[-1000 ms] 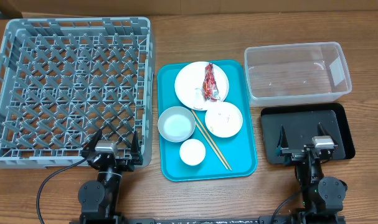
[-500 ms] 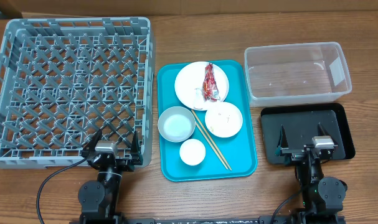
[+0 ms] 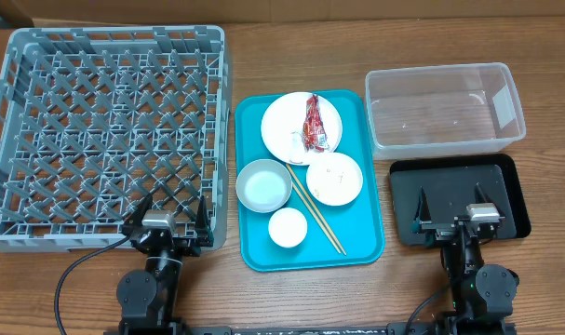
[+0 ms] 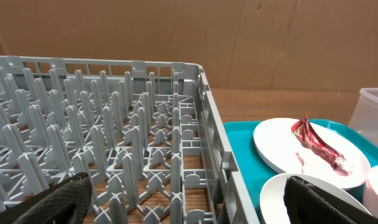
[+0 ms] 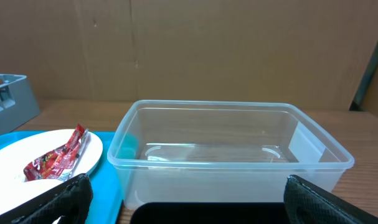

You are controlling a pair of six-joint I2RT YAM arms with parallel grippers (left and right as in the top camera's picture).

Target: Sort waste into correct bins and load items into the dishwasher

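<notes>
Well beyond both spread jaws, wrapper (image 3: 314, 124) lies on plate (image 3: 282, 119).

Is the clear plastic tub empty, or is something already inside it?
Empty. The clear tub shows only its bare bottom, overhead and right wrist.

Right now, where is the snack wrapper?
Overhead view: the snack wrapper lies on the large plate at the far end of the teal tray, left of the clear tub.
</notes>
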